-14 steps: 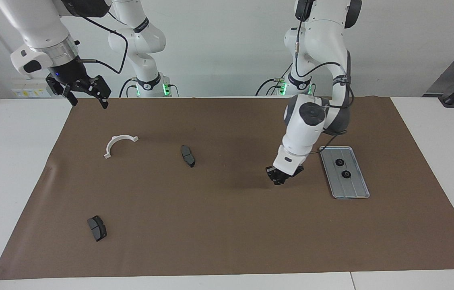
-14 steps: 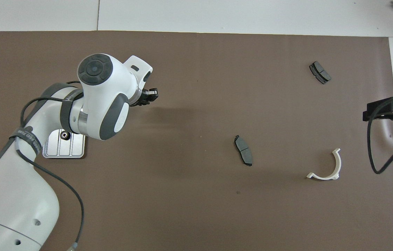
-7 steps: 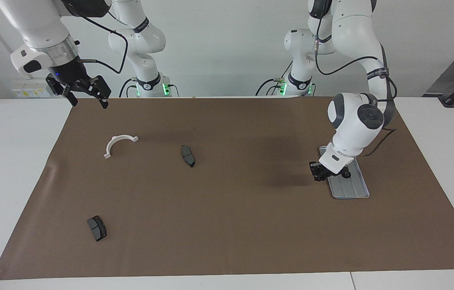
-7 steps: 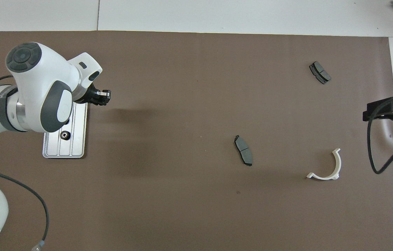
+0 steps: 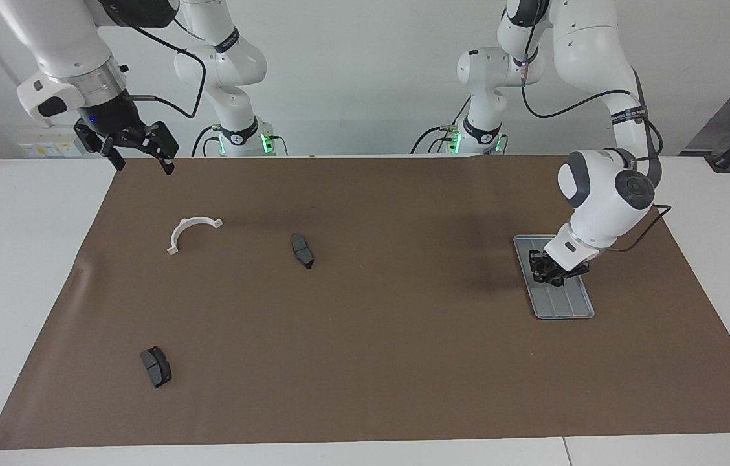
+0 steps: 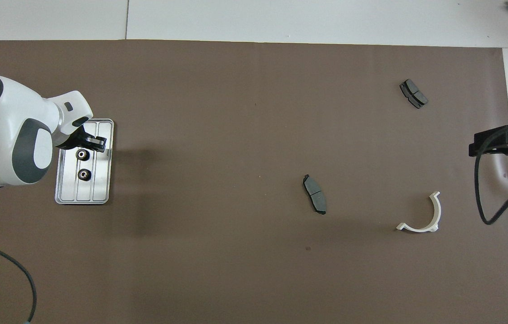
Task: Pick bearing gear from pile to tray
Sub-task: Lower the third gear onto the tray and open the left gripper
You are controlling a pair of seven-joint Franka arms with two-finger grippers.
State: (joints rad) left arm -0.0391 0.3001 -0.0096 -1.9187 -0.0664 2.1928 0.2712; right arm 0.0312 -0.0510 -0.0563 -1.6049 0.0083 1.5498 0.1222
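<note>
Brown mat: left gripper (image 5: 544,277) over tray (image 5: 575,304), jaws mostly closed, contents unclear; right gripper (image 5: 138,155) waits, jaws spread.

The left arm reaches out from its base and bends down at the wrist, its left gripper (image 5: 547,274) pointing steeply down, low and mostly closed, fingertips a little apart. Whether anything sits between them cannot be told. The right arm waits raised near its own base, its right gripper (image 5: 139,157) hanging downward with the fingers spread wide apart and nothing between them.
</note>
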